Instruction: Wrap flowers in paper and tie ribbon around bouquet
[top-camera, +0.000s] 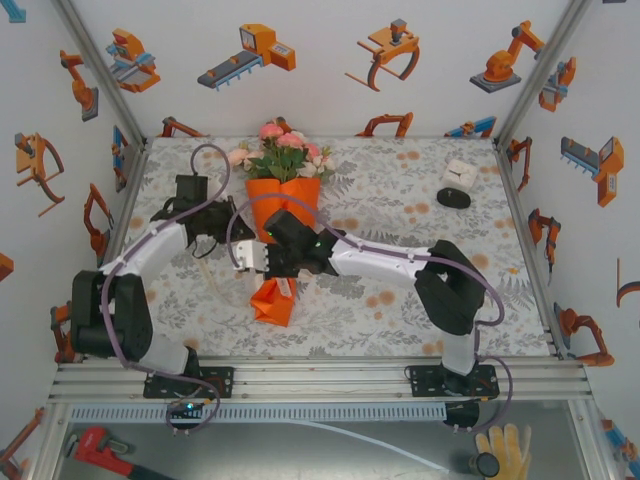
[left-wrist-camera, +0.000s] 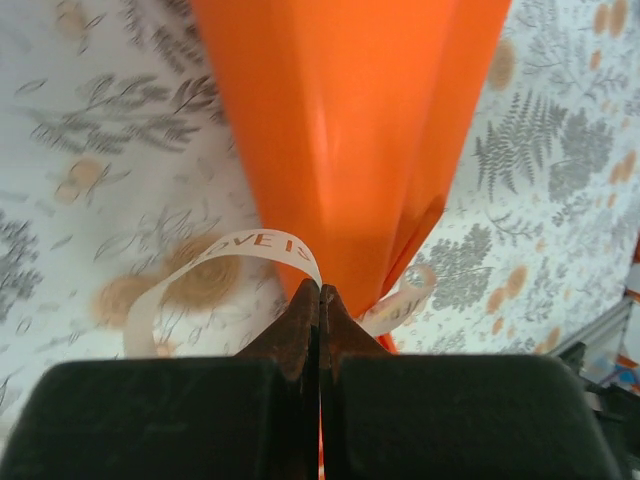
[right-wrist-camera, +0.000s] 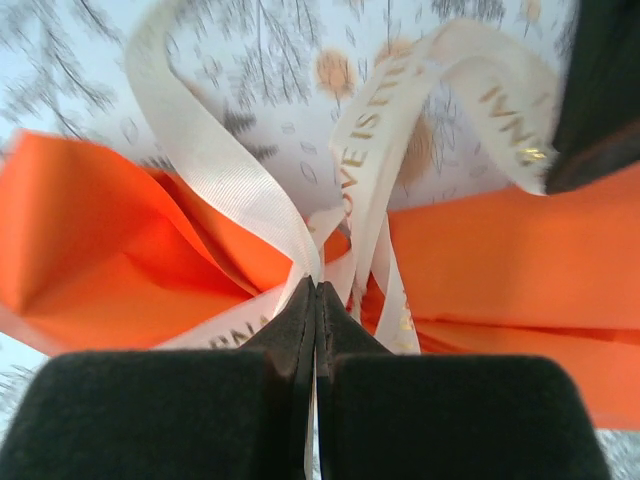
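The right gripper (right-wrist-camera: 316, 288) has its dark jaws pressed tight together in the foreground of its own wrist view. Cream ribbon (right-wrist-camera: 215, 170) is pinched at the tips, its loops rising blurred and its gold lettering readable only in parts. The far end of one loop is hidden behind a dark shape at the upper right corner.

The left gripper (left-wrist-camera: 320, 292) likewise has its jaws closed. A ribbon loop runs into the tips, so it looks pinched there, though the contact itself is hidden. Just beyond, the orange paper (left-wrist-camera: 350, 130) narrows towards the jaws, its upper part cut off by the frame and blurred.

From above, the bouquet (top-camera: 282, 205) lies mid-worktop (top-camera: 400, 200), its wide end away from the arms. The flowers (top-camera: 282, 150) fan out there, pink and cream with green leaves. Both grippers meet over its waist and cover it, so the ribbon there is hard to make out. The cone's narrow end pokes out below them. A white box (top-camera: 460, 172) and a black disc (top-camera: 454, 198) sit close together to the right.
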